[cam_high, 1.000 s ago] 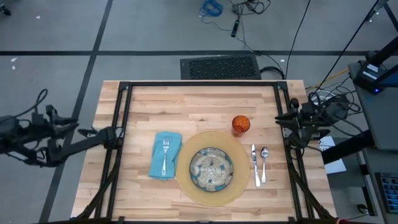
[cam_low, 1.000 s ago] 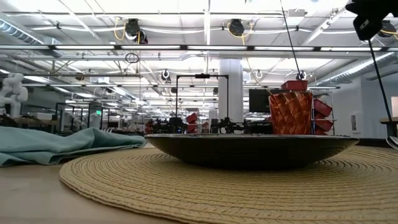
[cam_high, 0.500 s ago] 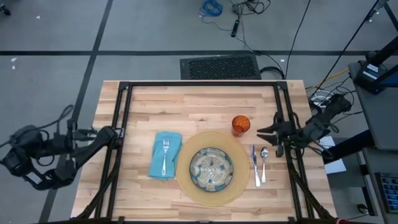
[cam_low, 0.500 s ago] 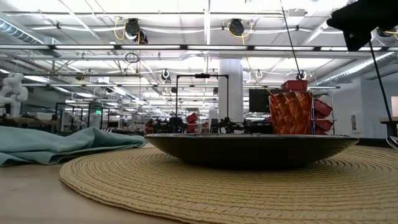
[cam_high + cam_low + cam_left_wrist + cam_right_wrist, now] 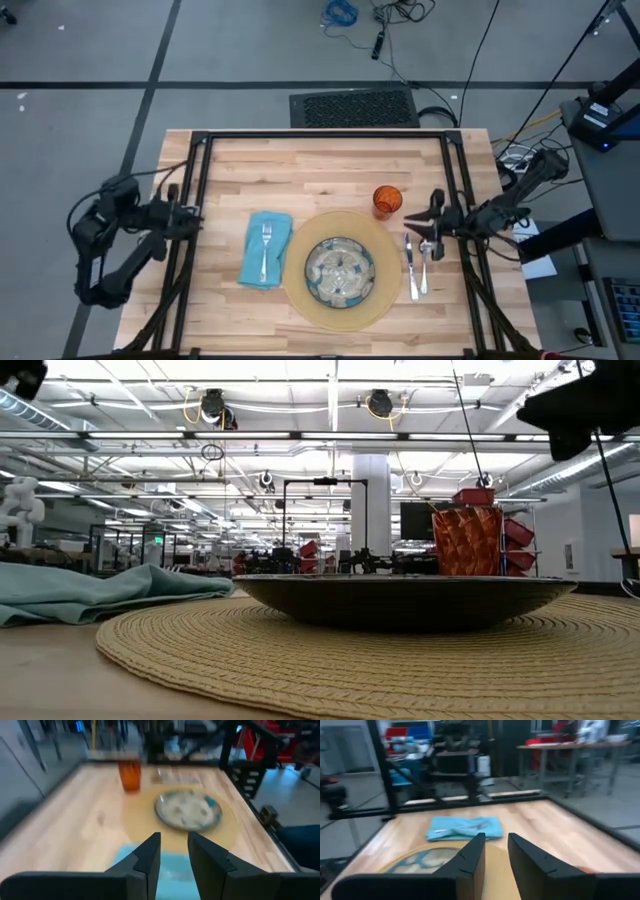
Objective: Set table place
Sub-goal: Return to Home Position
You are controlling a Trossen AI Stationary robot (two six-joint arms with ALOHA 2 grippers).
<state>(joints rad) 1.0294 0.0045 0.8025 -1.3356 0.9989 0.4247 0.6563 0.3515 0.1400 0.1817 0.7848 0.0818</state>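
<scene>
On the wooden table [image 5: 320, 160] lies a round tan mat [image 5: 383, 300] with a patterned glass plate [image 5: 340, 272] on it. Left of the mat, a silver fork [image 5: 266, 245] rests on a teal napkin [image 5: 252, 262]. A knife [image 5: 410, 268] and a spoon [image 5: 423, 272] lie right of the mat, and an orange cup [image 5: 387, 200] stands at the mat's far right. My left gripper [image 5: 174, 836] hovers open at the left rail [image 5: 193, 218], facing the place. My right gripper [image 5: 496, 836] hangs open above the far ends of the knife and spoon [image 5: 418, 232].
Black frame rails [image 5: 320, 137] run along the table's far, left and right sides. A dark grille [image 5: 354, 108] lies on the floor beyond the far edge. Cables and equipment [image 5: 600, 120] stand to the right. Bare planks [image 5: 320, 180] stretch between the place and the far rail.
My right gripper has come in from the right rail toward the knife and spoon and has sunk lower. My left arm has drawn in toward the table's left edge and swung round, its gripper coming in to the left rail. The place has not moved.
</scene>
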